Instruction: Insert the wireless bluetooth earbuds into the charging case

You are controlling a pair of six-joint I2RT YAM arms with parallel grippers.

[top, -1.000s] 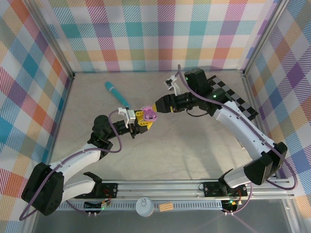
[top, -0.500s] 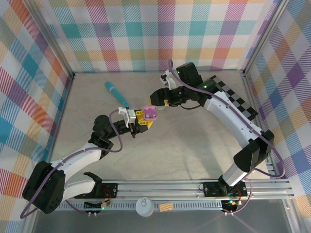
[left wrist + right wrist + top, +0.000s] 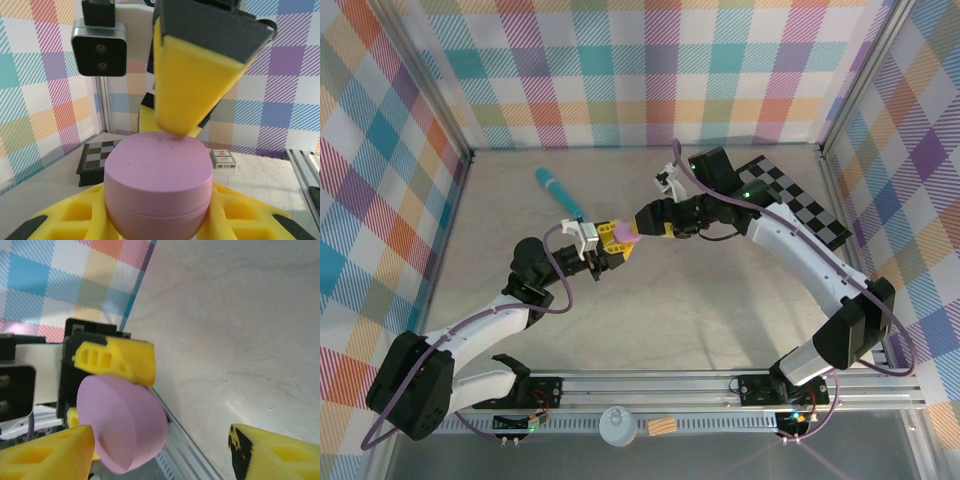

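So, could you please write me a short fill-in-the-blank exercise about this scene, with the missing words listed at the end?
1. The left gripper holds the round purple plastic charging case, whose lid is ___.
2. The right gripper, close to the case, has its jaws ___.
3. In the top view, the slim teal pen-like stick lies on the grey table to the ___ of the black-and-white checkerboard.

Missing words: closed; open; left.

The purple case [image 3: 157, 187] is cut off at the left wrist view's bottom edge — its inside hidden.
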